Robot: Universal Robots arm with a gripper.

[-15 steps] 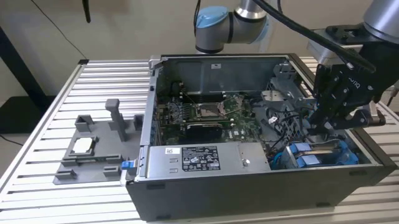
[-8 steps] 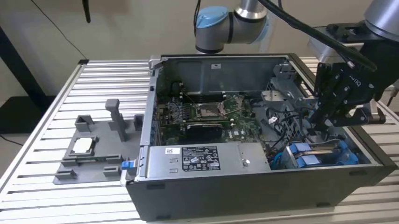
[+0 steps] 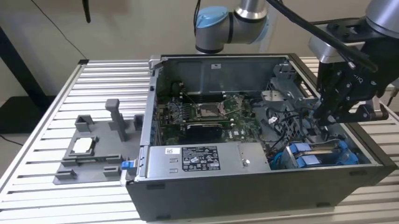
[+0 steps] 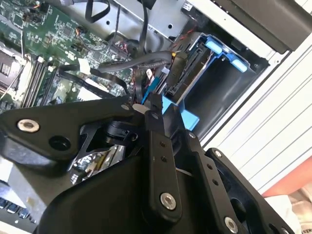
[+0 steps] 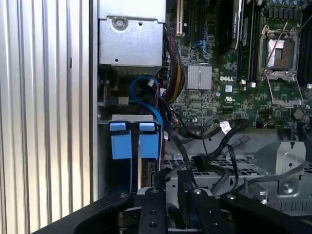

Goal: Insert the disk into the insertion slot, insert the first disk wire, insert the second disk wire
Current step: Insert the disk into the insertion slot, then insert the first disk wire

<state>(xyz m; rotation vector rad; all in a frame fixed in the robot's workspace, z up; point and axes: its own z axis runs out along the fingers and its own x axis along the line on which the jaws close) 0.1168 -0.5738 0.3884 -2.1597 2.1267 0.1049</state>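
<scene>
Pincer [image 3: 319, 116] was positioned beside disk [image 3: 324, 150] seated in slot [image 5: 129, 117]; it was partly shut. Risk judged: loose wires [image 5: 214, 141] snagged through crowding.

Parts in and around the opened tower, counted

One PC case [image 3: 249, 191], one motherboard [image 3: 242, 122] with one CPU socket [image 3: 208, 110], one silver power-supply box [image 3: 199, 158], two blue carrier tabs [image 5: 120, 141] — plus one grey fixture tray [image 3: 87, 162], one slatted table [image 3: 37, 196].

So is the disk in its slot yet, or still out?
In. The blue-framed disk sits inside the slot at the corner of the computer case.
</scene>
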